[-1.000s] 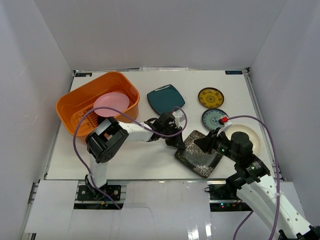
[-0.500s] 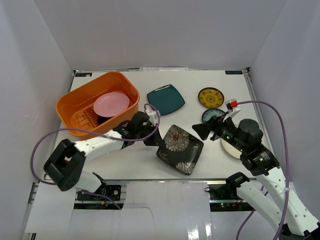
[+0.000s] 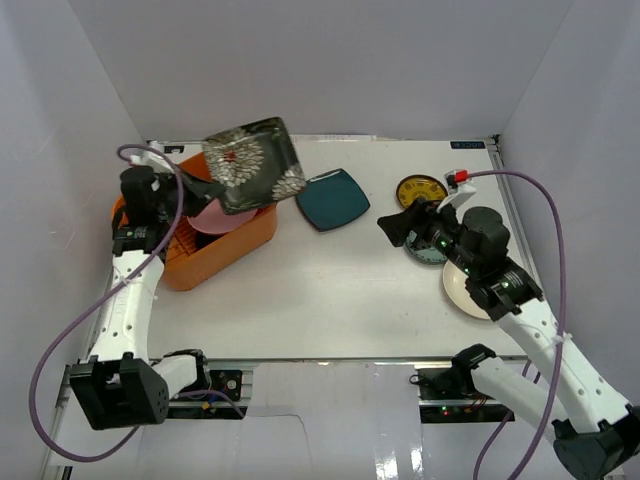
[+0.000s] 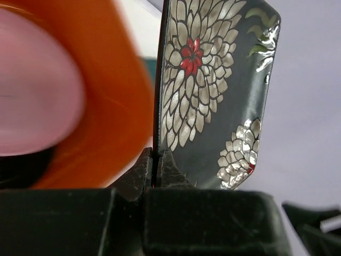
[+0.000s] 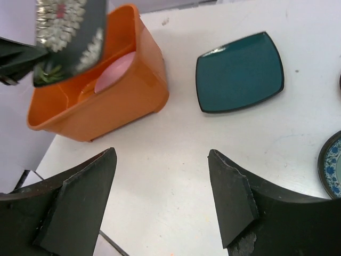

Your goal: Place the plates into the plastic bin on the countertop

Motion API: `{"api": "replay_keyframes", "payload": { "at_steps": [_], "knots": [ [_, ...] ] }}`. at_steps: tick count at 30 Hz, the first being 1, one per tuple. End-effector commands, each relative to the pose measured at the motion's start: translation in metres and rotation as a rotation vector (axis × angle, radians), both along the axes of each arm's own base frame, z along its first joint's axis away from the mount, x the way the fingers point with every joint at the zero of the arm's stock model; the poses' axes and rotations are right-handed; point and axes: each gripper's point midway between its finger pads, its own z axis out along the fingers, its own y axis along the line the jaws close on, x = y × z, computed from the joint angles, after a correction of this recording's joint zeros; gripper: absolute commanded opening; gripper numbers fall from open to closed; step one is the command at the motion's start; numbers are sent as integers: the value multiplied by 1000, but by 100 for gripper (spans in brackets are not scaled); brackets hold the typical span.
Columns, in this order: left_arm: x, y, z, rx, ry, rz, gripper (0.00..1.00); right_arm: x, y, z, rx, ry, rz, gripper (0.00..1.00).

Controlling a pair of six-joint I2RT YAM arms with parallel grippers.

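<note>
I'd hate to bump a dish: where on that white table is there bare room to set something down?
The widest bare patch is the near middle of the table, bordered by the orange bin, the teal plate and the cream plate. Crowded: the right side, where the yellow plate, the blue-patterned plate and the right gripper cluster.

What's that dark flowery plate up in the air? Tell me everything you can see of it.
The dark square plate is glossy, perhaps glazed ceramic, near black with rounded corners, painted with large white flowers with red centres and some green leaves. It hangs tilted up on edge above the orange bin. The left gripper is shut on its rim; nothing else touches it.
</note>
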Motion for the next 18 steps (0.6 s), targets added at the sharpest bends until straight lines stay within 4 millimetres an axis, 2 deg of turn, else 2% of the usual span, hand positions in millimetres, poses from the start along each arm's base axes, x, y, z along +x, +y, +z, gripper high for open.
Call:
{"api": "replay_keyframes", "payload": {
  "at_steps": [1,3,4,5,7,8,9,10,11,13,14,16,18],
  "knots": [
    [5,60,18,-46,8,172,0,22,13,-27,-7,41,6,76],
    [14,82,8,1,28,275,0,37,23,-46,26,76,-7,77],
    [16,87,3,4,39,290,0,43,25,-52,42,89,-20,77],
    [17,92,-1,10,49,308,0,52,30,-68,44,131,-29,77],
    [20,107,-15,49,78,376,0,68,37,-72,103,153,-68,78],
    [20,113,-22,65,94,395,0,78,42,-92,102,204,-86,78],
    [23,123,-33,92,120,437,0,85,46,-97,122,221,-98,78],
    [23,126,-39,109,129,444,0,93,50,-96,180,234,-119,78],
    [25,130,-43,117,131,455,0,105,51,-117,180,279,-164,78],
    [27,134,-64,121,177,471,0,120,53,-125,249,303,-222,78],
    [28,137,-70,121,186,479,0,126,54,-145,252,341,-245,77],
    [28,139,-88,116,226,485,0,135,54,-160,279,371,-290,77],
    [29,141,-96,119,232,495,0,145,56,-178,295,395,-323,77]
  ]
}}
